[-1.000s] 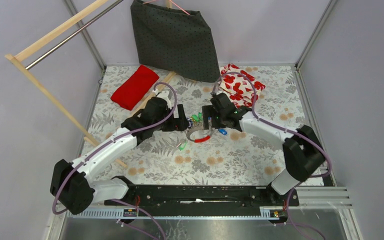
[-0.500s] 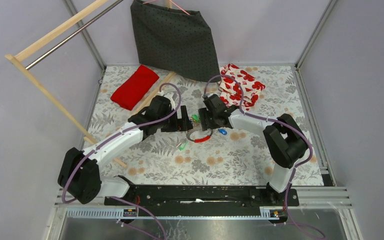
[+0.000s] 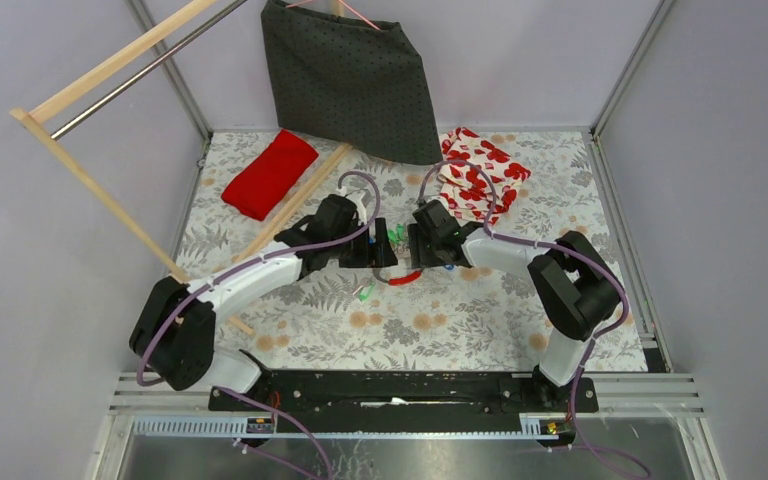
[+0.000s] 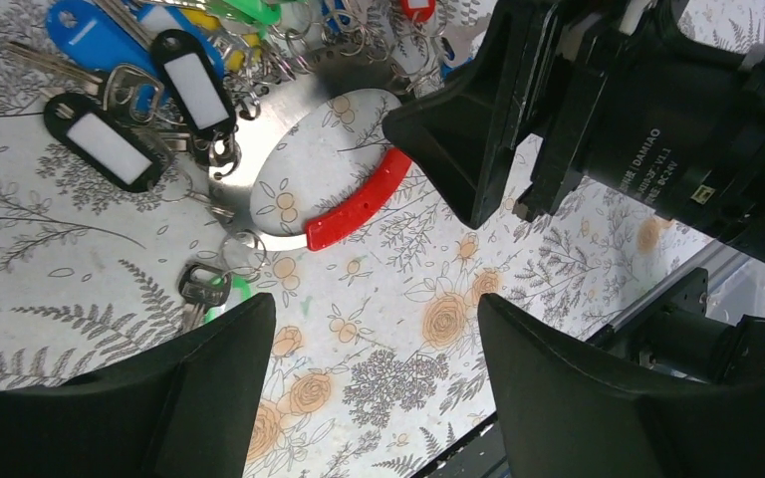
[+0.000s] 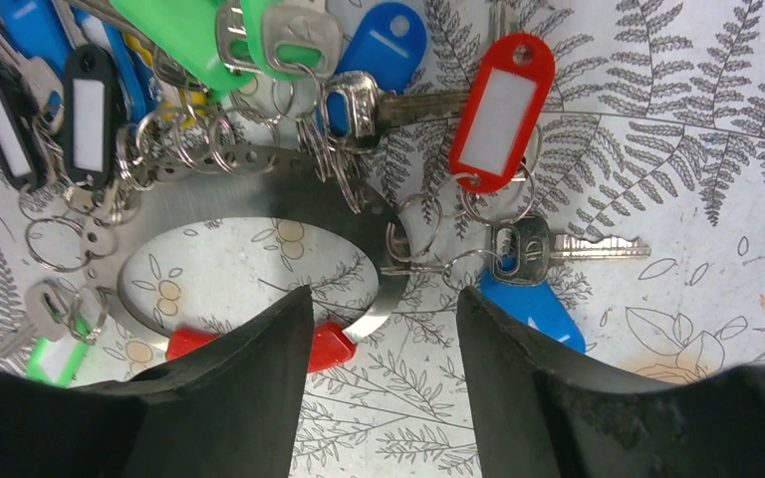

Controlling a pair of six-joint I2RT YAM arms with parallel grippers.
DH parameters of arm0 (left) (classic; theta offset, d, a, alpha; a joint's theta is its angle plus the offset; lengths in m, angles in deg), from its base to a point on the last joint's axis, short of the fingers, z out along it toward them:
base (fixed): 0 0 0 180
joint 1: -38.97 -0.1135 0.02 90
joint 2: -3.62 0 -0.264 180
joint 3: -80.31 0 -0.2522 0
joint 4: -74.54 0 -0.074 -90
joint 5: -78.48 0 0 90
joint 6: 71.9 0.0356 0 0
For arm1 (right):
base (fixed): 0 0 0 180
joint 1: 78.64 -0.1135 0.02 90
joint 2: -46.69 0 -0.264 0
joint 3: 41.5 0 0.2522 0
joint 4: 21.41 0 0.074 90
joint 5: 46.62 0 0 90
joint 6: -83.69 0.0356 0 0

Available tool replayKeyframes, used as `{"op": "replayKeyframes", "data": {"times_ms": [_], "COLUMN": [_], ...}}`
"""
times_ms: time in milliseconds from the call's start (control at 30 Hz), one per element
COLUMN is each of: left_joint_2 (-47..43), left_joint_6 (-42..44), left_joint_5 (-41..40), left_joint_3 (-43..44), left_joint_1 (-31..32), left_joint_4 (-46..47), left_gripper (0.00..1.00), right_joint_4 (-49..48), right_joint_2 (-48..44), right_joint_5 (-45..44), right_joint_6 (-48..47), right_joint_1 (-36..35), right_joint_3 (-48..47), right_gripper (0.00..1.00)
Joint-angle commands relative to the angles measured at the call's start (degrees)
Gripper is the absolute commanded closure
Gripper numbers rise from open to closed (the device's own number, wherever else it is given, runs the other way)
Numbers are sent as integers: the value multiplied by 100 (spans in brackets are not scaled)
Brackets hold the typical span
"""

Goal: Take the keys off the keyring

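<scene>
The keyring, a flat silvery ring with a red section, lies on the floral cloth between my two grippers. The keys fan out on small split rings from its far side, with green, blue, red and black tags. In the left wrist view the keyring lies ahead of my left gripper, which is open, empty and hovering over bare cloth. In the right wrist view my right gripper is open and straddles the keyring's band beside the end of its red section. A red tag and a blue tag lie just beyond it.
A key with a green tag lies at the ring's near left rim. A folded red cloth, a red-flowered cloth and a hanging grey garment are at the back. A wooden rack slants along the left.
Both arms have closed in on the keyring: the left gripper moved right, the right gripper moved down until it straddles the ring's band. The ring and keys have barely shifted.
</scene>
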Motion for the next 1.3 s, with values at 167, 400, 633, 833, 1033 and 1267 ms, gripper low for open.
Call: {"op": "replayKeyframes", "data": {"times_ms": [167, 400, 633, 833, 1033, 1267], "left_joint_2": [473, 919, 1178, 1177, 1064, 340], "left_joint_6": [-73, -19, 207, 492, 785, 938], "left_joint_5": [-409, -581, -690, -615, -1006, -2007], "left_joint_3": [280, 529, 718, 516, -9, -1200], "left_joint_1": [202, 335, 459, 635, 966, 1476], "left_joint_4": [579, 736, 831, 1373, 2159, 3255], "left_gripper": [28, 33, 38, 42, 42, 33], "right_joint_4": [-537, -580, -396, -196, 282, 848], "right_joint_2": [-39, 48, -378, -826, -1044, -1076], "right_joint_5": [-506, -510, -293, 362, 756, 1057], "right_joint_6": [389, 338, 266, 432, 699, 1087], "right_joint_1": [-17, -18, -35, -37, -39, -35], "right_joint_3": [103, 121, 246, 330, 156, -151], "right_gripper": [44, 69, 95, 100, 100, 100]}}
